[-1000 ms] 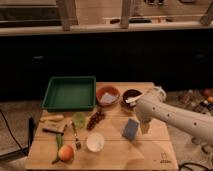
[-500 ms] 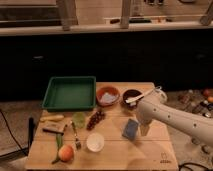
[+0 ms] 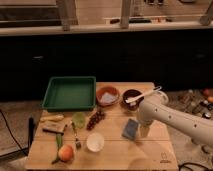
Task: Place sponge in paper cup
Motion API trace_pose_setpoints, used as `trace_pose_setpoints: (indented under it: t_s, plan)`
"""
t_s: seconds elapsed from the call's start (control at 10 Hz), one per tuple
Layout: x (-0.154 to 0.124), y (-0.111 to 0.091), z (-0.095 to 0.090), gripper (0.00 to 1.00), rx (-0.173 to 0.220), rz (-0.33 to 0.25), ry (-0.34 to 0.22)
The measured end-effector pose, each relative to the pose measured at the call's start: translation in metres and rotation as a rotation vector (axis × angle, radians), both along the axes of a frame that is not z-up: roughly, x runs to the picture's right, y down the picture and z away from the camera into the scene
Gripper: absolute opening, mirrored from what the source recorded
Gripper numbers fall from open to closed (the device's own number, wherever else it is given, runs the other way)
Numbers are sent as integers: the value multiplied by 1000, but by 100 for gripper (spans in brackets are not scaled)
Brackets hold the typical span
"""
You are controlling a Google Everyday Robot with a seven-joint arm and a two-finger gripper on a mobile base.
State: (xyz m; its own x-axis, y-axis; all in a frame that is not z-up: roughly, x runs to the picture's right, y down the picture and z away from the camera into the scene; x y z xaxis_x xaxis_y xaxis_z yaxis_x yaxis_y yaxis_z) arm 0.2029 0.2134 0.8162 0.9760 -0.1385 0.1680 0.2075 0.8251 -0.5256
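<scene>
The sponge lies flat on the tabletop just beside the claw (wide or narrow, I cannot tell), between it and the paper cup.

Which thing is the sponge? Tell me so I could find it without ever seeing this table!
On the wooden table, look right, where the robot's white arm reaches in. Its claw points down, and the sponge lies just left of it. It's the only flat blue-grey rectangle; the paper cup farther left is round and white.
</scene>
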Motion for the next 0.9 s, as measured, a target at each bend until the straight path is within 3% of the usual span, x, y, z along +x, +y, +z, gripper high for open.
trace_pose_setpoints:
  t_s: [0.7, 0.9]
  plan:
    - [6, 10, 10, 76, -46, 27, -42]
    - [8, 12, 13, 65, -51, 38, -49]
